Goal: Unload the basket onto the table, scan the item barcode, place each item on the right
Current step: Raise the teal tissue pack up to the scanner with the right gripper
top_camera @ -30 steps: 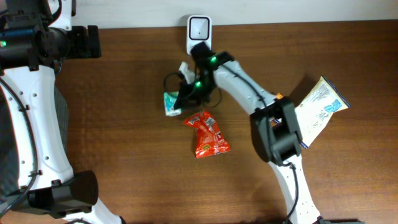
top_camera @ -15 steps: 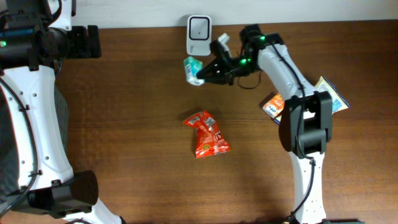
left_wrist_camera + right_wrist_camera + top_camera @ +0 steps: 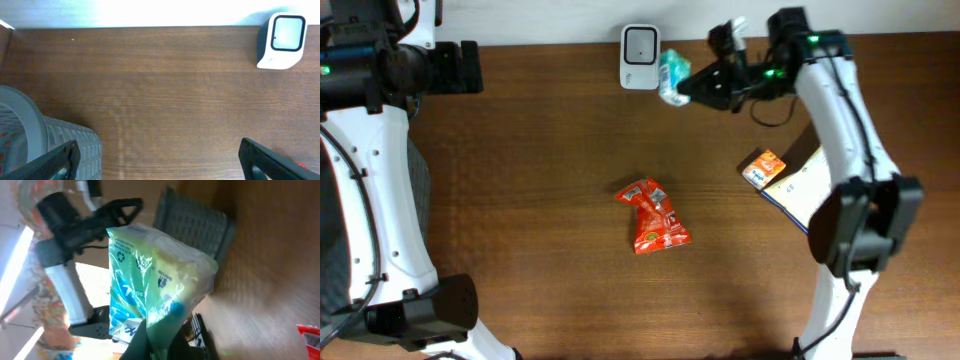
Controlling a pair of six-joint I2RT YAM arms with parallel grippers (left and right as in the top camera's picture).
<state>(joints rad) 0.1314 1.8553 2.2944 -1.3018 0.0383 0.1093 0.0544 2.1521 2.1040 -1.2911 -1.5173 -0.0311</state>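
Green packet [image 3: 671, 76] up at the back of the table, just right of the white scanner [image 3: 640, 44]; whether the two touch cannot be told from overhead. From above, the packet's long axis runs roughly back-to-front, with a slight lean. In the right wrist view the packet [image 3: 150, 280] stands up out of the fingers, long axis pointing away from them and tilted; print faces the camera, though the view is blurred and no barcode can be picked out.

Right gripper [image 3: 690, 85] clamped on the packet's lower end, jaws pinched together on the film [image 3: 156, 330]. Left gripper [image 3: 159, 145] spread wide, nothing between the fingers, over bare wood near the back left.

Edges: scanner sits hard against the table's back edge, pale window [image 3: 286, 32] up. A broad stretch of bare wood lies between it and the red packet [image 3: 652, 215] at mid-table. A small orange box [image 3: 762, 166] and a blue-and-white bag [image 3: 802, 188] lie to the right, touching or nearly so; the right arm crosses part of the bag.

Containers: a grey ribbed basket [image 3: 75, 152] at the lower left of the left wrist view, beside a pale curved rim [image 3: 27, 120]; contents cannot be made out.
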